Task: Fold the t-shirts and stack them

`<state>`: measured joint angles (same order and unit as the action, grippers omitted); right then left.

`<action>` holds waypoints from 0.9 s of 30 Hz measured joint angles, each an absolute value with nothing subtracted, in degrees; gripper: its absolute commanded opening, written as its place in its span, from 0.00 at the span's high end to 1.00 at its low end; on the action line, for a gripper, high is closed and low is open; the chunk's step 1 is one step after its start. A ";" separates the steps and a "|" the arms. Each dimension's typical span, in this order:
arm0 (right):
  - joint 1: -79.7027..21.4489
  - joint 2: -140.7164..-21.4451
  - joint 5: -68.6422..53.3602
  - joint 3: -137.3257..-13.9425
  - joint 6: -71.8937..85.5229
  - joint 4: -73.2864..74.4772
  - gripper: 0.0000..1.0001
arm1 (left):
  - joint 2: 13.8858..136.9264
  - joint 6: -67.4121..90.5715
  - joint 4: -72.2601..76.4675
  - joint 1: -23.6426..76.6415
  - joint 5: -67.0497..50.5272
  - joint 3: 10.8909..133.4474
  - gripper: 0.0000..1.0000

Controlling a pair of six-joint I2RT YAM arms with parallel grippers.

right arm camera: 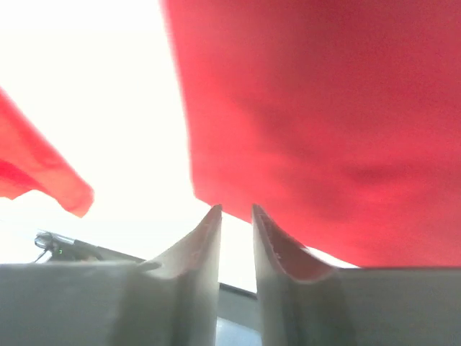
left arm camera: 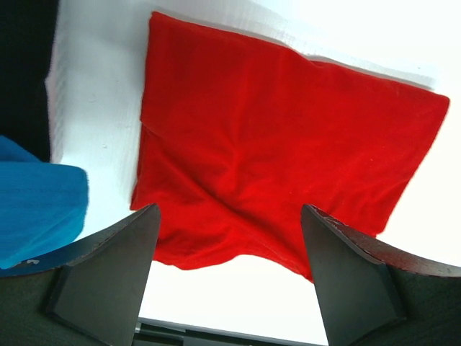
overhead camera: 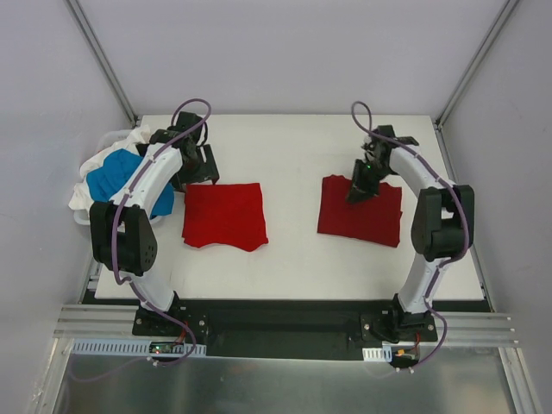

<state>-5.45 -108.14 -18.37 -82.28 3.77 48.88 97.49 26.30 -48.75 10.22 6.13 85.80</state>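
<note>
Left arm bends toward the far left, its left end effector (overhead camera: 200, 166) spread wide over the left red shirt's (overhead camera: 224, 216) far edge. The right end effector (overhead camera: 359, 190), fingers barely parted and pinching nothing, points down at the right red shirt's (overhead camera: 362, 214) far-left corner. The table (overhead camera: 293, 254) is white, the walls grey. There are two folded red shirts, with one blue shirt (overhead camera: 108, 178) and white cloth (overhead camera: 84, 197) heaped at the left edge.

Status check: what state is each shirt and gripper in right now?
Left red t-shirt: folded flat
Right red t-shirt: folded flat, not stacked
Blue t-shirt: crumpled, unfolded
White t-shirt: crumpled, unfolded
Left gripper: wide open, empty
Right gripper: barely open, empty
</note>
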 measured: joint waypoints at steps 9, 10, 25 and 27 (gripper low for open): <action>-29.36 -109.32 -22.50 -90.83 8.60 45.41 0.86 | 97.47 25.93 -48.97 13.13 9.74 80.29 0.20; -30.98 -110.28 -22.65 -91.33 9.02 45.54 0.99 | 97.47 25.91 -49.32 13.63 10.02 79.18 0.25; -38.24 -125.43 -23.42 -104.71 17.56 41.50 0.99 | 94.24 26.94 -43.22 14.63 3.55 72.82 1.00; -37.98 -125.01 -23.35 -103.68 17.52 40.91 0.99 | 94.83 27.05 -41.78 14.63 2.02 70.32 1.00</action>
